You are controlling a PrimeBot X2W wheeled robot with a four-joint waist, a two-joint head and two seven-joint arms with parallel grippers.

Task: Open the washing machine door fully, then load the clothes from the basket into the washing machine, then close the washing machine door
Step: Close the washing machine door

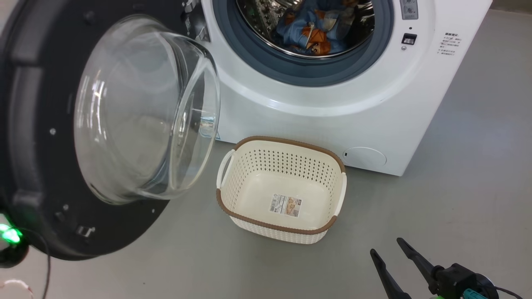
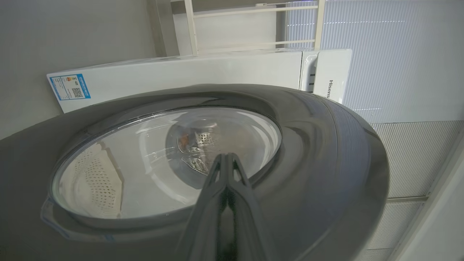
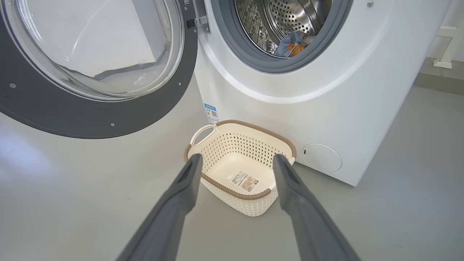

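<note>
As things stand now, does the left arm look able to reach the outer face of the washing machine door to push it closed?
Probably yes. The shut left gripper points straight at the washing machine door from its outer side, tips close to the glass window, with nothing between them.

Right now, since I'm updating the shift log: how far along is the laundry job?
Done: the washing machine door stands open, the clothes lie in the drum, the basket is empty. In hand: the left gripper, shut, points at the door's outer face; the right gripper is open, holding nothing. Left: closing the door.
</note>
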